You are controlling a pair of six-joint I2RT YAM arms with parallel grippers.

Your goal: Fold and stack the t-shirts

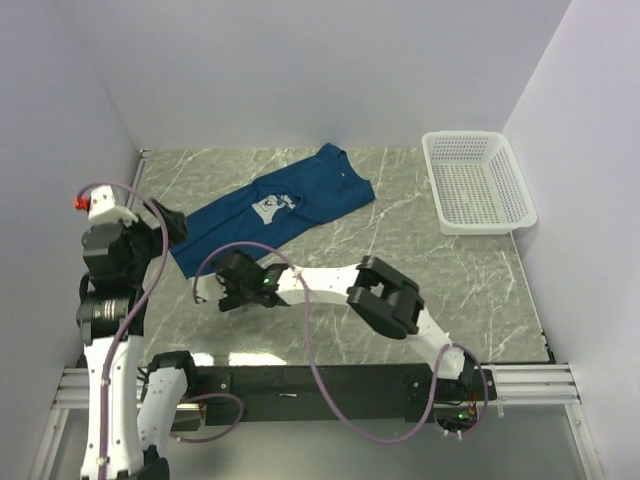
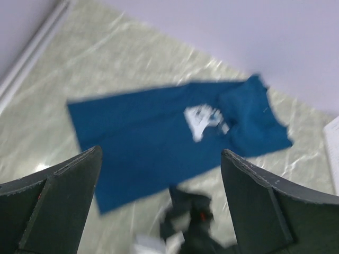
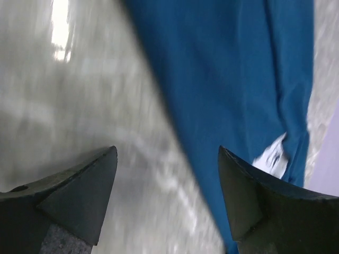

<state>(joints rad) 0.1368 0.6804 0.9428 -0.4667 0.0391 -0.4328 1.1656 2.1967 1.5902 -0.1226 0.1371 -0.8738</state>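
The dark blue t-shirt [image 1: 275,208] is lying on the tabletop [image 1: 420,280] just ahead of both tools, its long axis running away from them hem-first, with the right tool [image 1: 222,292] hovering at the hem, spread wide and empty, and the left tool [image 1: 172,225], equally spread, hanging beside the hem's corner.

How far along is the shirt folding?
Done: little. The t-shirt lies flat as a long strip, perhaps folded once lengthwise; hard to tell. In hand: nothing; the left gripper and right gripper are both open near its hem end. Left: the remaining folds and the stacking.
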